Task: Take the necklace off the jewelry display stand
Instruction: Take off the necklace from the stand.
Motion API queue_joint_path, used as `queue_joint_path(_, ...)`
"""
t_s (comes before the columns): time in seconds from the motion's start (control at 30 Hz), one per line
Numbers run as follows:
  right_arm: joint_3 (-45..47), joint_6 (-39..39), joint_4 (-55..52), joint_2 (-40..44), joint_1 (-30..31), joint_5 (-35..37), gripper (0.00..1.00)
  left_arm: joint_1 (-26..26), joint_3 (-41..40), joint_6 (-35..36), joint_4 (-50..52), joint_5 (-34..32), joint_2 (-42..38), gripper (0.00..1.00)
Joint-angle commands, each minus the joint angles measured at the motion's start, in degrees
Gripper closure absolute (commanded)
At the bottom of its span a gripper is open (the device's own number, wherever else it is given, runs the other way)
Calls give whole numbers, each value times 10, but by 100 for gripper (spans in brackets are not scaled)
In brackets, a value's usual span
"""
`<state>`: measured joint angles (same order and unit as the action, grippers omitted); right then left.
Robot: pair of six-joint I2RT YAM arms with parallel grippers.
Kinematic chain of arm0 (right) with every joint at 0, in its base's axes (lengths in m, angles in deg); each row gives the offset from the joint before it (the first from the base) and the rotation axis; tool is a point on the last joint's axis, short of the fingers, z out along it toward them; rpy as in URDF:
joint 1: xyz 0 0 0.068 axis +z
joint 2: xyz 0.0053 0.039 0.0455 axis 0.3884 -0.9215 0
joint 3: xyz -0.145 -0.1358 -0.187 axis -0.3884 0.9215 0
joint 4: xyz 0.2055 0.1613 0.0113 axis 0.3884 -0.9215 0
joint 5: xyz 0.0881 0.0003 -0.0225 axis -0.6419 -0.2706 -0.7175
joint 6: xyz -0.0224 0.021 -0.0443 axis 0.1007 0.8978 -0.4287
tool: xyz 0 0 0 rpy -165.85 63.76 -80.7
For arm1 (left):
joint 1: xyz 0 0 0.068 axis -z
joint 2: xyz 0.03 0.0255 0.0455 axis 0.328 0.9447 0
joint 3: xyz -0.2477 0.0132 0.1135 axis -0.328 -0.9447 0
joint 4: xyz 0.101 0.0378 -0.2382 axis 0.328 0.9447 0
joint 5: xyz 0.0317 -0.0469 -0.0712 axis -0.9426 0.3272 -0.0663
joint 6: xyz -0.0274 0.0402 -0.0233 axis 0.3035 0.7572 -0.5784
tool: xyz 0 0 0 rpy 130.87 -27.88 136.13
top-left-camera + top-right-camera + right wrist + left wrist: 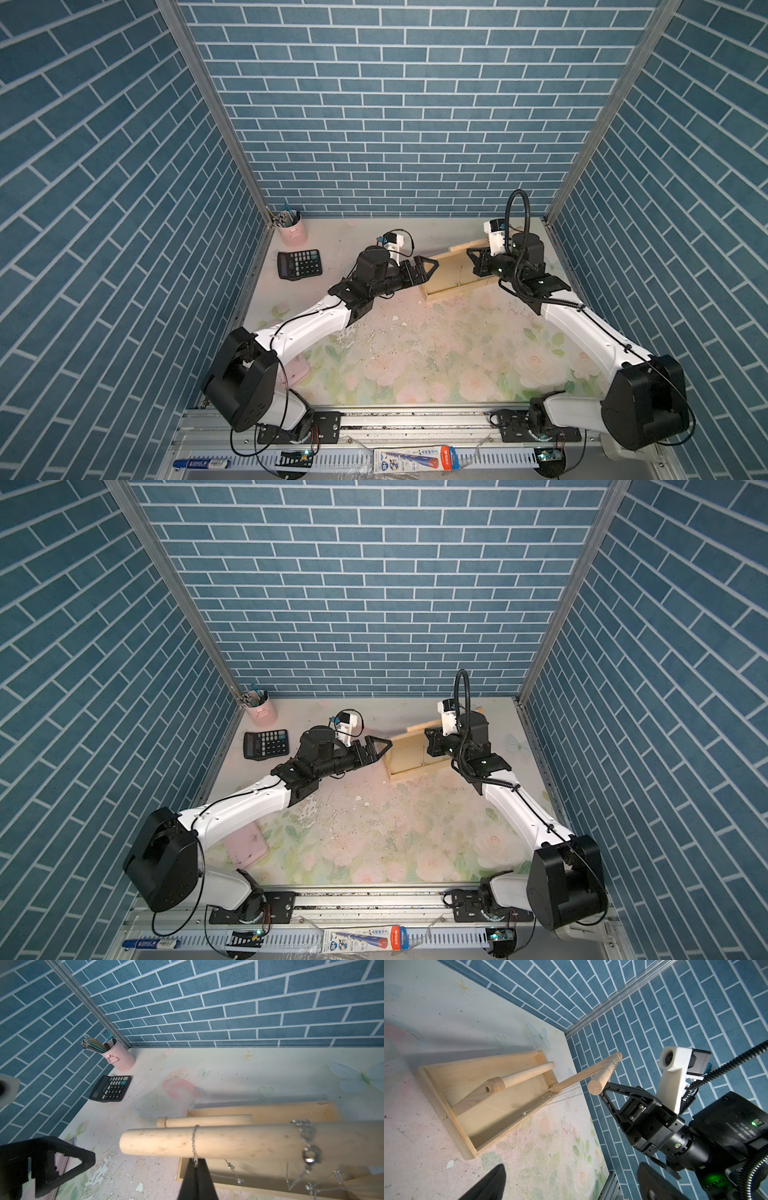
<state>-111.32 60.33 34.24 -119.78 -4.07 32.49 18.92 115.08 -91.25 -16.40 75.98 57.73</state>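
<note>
So the right gripper (195,1167) is clamped fully shut just under the free end of the dowel bar (239,1142), and it looks like it's pinching the thin silver necklace (193,1140). The chain loops over the bar and runs straight down into the closed fingertips. The left gripper (430,272) is spread as wide as it goes and holds nothing. It sits just off the near end of the jewelry display stand (446,276), close but not touching as far as I can tell.

The stand is at the back right of the table (415,357), with the necklace hanging on the bar. A black calculator (299,264) and a pink pen pot (292,232) sit close together at the back left. A flat pink tray (245,845) lies under the left arm.

In both top views the right arm covers most of the bar, and the chain is basically invisible. The left wrist view shows fine strands stretched between the tray and the bar. The right wrist view shows a second piece with a ring clasp (309,1155) farther along the bar.
</note>
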Motion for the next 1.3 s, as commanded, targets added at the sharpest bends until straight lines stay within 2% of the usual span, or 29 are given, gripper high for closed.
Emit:
queue_joint_path(0.0, -24, -1, -7, 18, -2, -3, 100, 1, 9, 6, 5, -6, -6, 1)
queue_joint_path(0.77, -44, 2, -39, 43, -1, -17, 100, 2, 8, -3, 16, 0, -7, 1)
queue_joint_path(1.27, -75, -4, -64, 43, -1, -27, 100, 3, 3, -20, -20, 36, 20, 1)
